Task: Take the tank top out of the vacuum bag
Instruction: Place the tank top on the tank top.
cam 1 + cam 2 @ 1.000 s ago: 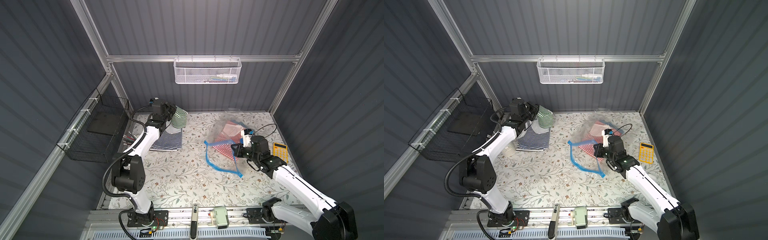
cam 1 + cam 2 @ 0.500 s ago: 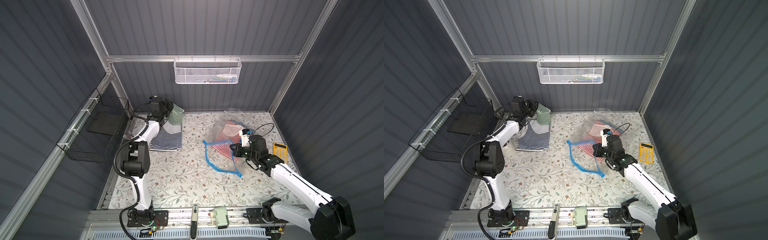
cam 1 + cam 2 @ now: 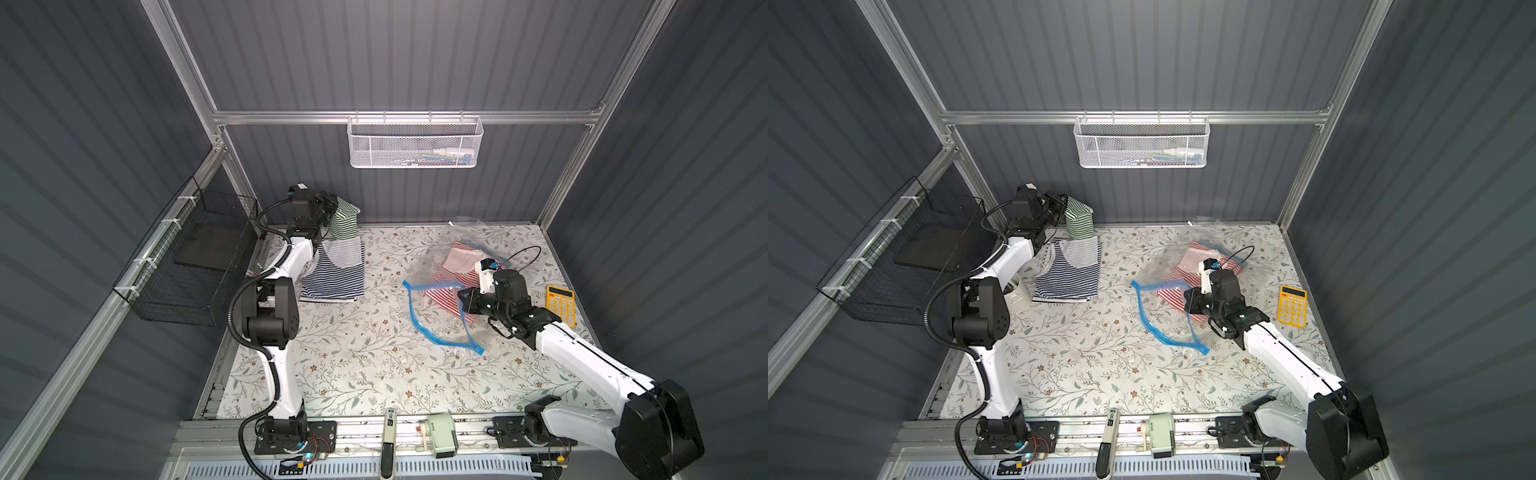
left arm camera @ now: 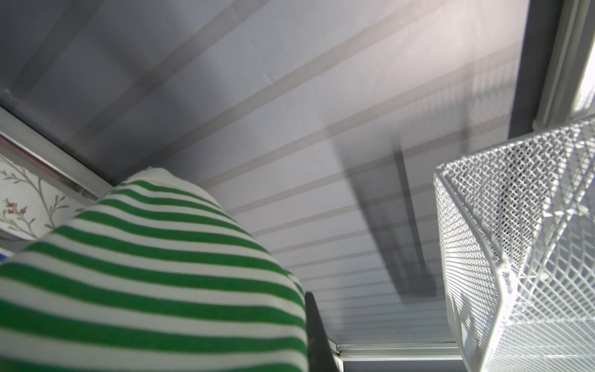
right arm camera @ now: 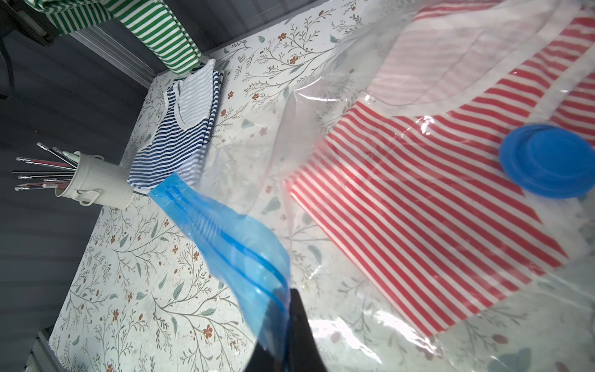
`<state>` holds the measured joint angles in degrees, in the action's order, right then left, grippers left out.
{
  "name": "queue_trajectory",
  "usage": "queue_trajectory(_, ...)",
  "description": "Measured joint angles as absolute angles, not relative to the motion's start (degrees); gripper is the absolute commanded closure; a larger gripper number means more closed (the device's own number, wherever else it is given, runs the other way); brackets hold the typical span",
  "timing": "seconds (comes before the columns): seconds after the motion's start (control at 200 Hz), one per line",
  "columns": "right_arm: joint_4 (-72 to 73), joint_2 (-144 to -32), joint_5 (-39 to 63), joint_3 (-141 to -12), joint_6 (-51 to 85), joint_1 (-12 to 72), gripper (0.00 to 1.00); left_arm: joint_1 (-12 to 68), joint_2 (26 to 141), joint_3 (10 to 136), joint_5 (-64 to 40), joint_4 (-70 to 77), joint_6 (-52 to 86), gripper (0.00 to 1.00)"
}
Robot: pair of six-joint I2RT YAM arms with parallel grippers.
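Hanging on the left wall, a black wire basket marks the left edge of the scene. Just right of it, at the far left corner of the floral surface, the left end effector is raised above the surface and clamped on a green-striped tank top. This top is wholly outside the bag and droops from the grip. In the left wrist view its stripes fill the foreground beside one dark finger. Its lower end comes down at the far edge of a navy-striped tank top that lies flat on the surface; whether the two touch I cannot tell. A white cup of pencils stands at the navy top's near left corner, beside the left arm. On the far wall, about the middle, hangs a white mesh basket. Right of centre lies the vacuum bag, clear and crinkled, its blue zip strip gaping open toward the left. A red-striped tank top lies inside it under the plastic, with the round blue valve cap above the cloth. The right end effector sits low over the bag, its jaws pinched narrow on the upper lip of the blue strip. A yellow calculator lies at the right edge of the surface, apart from the bag.
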<state>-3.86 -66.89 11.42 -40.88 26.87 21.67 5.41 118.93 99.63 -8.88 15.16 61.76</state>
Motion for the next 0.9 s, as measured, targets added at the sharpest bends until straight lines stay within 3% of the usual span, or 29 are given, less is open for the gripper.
queue_trajectory(0.42,-3.9,-66.9,11.4,-40.9,26.3,20.9,1.0,5.1,123.3,101.7,-8.8,16.5,64.6,1.0)
queue_trajectory(0.9,-3.9,-66.7,11.6,-40.8,26.1,20.3,1.0,4.8,112.3,84.2,-6.0,12.1,65.3,1.0)
